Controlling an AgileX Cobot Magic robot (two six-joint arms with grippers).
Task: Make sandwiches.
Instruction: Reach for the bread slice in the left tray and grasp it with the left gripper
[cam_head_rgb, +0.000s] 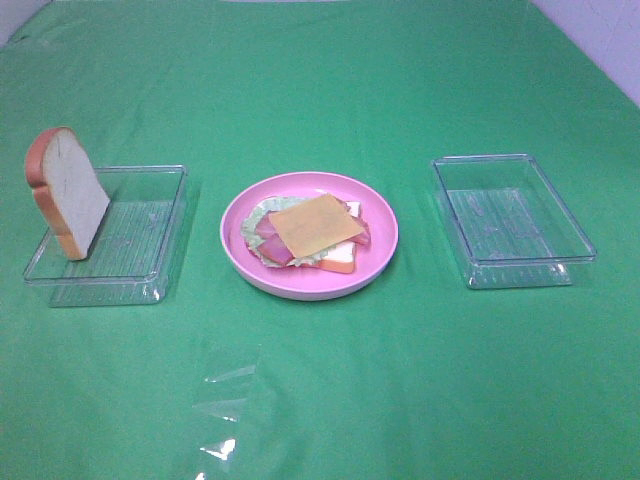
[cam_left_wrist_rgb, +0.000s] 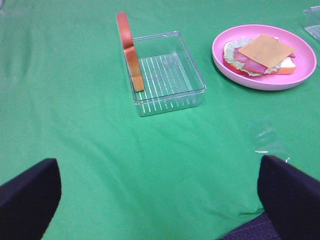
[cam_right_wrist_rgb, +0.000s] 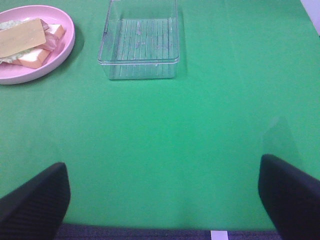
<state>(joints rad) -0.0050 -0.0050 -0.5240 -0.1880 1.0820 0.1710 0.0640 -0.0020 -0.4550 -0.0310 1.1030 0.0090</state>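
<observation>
The plate (cam_head_rgb: 385, 262) sits mid-cloth and holds the open stack: bread (cam_head_rgb: 338, 264) at the bottom, lettuce (cam_head_rgb: 252, 222) over it, bacon (cam_head_rgb: 272, 247) next, cheese (cam_head_rgb: 314, 223) on top. No top slice covers it yet, so the sandwich looks one piece short of done.

That piece, the last slice (cam_head_rgb: 68, 190), stands on edge against the far-from-plate wall of the left tray (cam_head_rgb: 150, 275), leaning and poking above the rim. The right tray (cam_head_rgb: 520, 270), on the other side of the plate, holds nothing.

Both arms are well back from the plate. The left gripper (cam_left_wrist_rgb: 157, 200) shows both dark fingers spread wide with only cloth between them; the right gripper (cam_right_wrist_rgb: 162, 200) is spread wide too and carries nothing.

Risks, as I judge them:
- The slice is propped, not flat. A touch on its upper edge before the fingers close could tip it over the tray wall onto the cloth or flat into the tray, where it is harder to pinch.
- The light clear tray may slide or lift with the slice if a finger catches its wall.
- The cheese lies skewed and overhangs the stack; setting the slice down off-centre or dragging it could push cheese and bacon off toward the plate rim.
</observation>
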